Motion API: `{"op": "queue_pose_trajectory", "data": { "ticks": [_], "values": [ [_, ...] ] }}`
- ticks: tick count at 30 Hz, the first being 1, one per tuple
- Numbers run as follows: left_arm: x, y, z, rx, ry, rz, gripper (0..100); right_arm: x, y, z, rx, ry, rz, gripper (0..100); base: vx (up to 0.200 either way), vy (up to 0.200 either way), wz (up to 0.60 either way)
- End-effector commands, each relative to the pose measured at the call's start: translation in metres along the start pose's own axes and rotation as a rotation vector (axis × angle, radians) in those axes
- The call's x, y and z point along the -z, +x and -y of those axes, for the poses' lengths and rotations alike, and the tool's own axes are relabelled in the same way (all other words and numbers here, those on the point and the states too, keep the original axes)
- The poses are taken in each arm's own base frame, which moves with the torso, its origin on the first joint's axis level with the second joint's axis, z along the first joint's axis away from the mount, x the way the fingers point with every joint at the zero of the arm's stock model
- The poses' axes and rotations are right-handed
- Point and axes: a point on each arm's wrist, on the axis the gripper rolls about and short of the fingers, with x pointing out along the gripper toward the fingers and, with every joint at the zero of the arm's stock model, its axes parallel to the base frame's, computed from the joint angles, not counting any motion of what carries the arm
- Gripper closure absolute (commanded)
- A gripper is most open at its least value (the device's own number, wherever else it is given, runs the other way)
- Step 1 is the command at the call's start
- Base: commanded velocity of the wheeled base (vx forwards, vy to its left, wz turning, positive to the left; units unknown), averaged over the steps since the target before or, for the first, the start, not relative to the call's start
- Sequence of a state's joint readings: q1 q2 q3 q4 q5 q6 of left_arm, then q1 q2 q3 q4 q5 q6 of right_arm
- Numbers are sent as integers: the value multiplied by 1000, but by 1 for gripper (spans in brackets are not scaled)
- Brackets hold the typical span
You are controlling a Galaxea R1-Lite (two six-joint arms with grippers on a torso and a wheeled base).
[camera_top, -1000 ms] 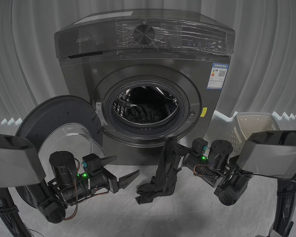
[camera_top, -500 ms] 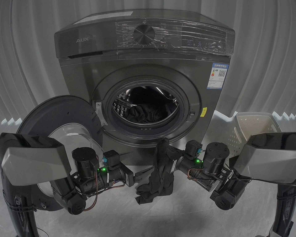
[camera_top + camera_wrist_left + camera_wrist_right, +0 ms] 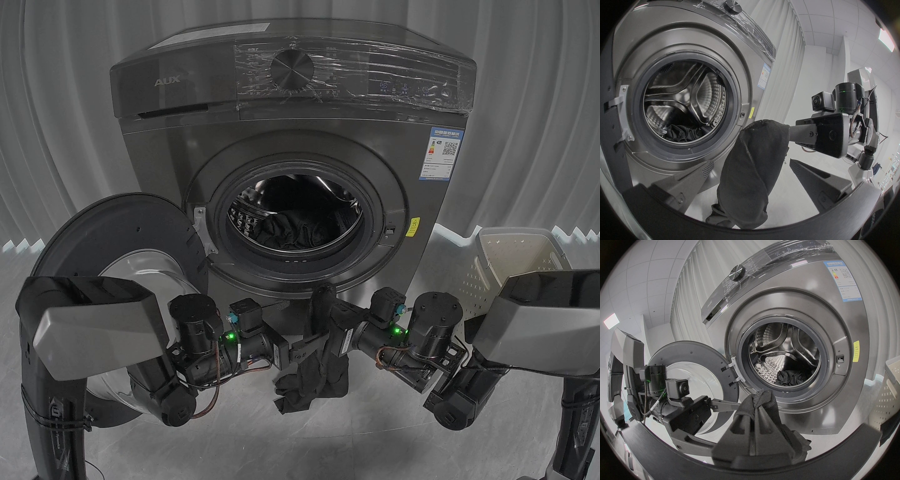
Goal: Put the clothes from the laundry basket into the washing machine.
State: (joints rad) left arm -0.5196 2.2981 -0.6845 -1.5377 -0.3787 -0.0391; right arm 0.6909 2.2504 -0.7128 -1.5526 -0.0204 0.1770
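Note:
A black garment (image 3: 319,369) hangs in front of the washing machine (image 3: 187,144), below its round opening (image 3: 294,212). My right gripper (image 3: 326,312) is shut on the garment's top (image 3: 761,401), and the lower end trails towards the floor. My left gripper (image 3: 290,325) is open, with one finger (image 3: 681,187) on each side of the hanging cloth (image 3: 750,168); I cannot tell whether they touch it. More dark clothes (image 3: 294,228) lie inside the drum. In the right wrist view my right gripper (image 3: 756,415) pinches the cloth.
The machine's door (image 3: 125,237) stands swung open at the left, behind my left arm. A white perforated laundry basket (image 3: 512,250) sits to the right of the machine. Grey floor (image 3: 250,431) lies open in front.
My left arm has swung right until its open fingers straddle the garment. My right gripper has shifted a little left and up with the cloth.

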Motion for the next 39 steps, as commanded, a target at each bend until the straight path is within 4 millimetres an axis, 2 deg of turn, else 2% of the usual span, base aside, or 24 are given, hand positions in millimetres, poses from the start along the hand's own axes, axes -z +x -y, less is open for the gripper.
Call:
{"op": "queue_pose_trajectory", "data": {
  "ticks": [1,11,12,20,24,31,32,35,39],
  "values": [
    [4,9,0,8,1,3,0,1,0,-4,-9,1,-3,100,0,0,0],
    [9,20,3,24,3,8,0,2,-1,-7,-17,7,-7,100,0,0,0],
    [10,20,2,22,2,8,100,2,-1,-7,-16,7,-7,100,0,0,0],
    [2,19,1,14,13,38,100,5,0,-1,-1,7,-12,100,0,0,0],
    [-8,11,8,22,22,48,100,5,1,-4,-7,7,-10,100,0,0,0],
    [-9,6,17,34,18,36,100,0,1,-7,-16,18,4,100,0,0,0],
    [-9,7,16,34,18,36,100,0,0,-8,-19,24,2,0,0,0,0],
    [-9,8,16,34,17,37,100,-1,1,-9,-22,35,9,0,0,0,0],
    [-8,6,13,19,14,32,100,-16,-2,-5,-5,45,49,0,0,0,0]
  ]
}}
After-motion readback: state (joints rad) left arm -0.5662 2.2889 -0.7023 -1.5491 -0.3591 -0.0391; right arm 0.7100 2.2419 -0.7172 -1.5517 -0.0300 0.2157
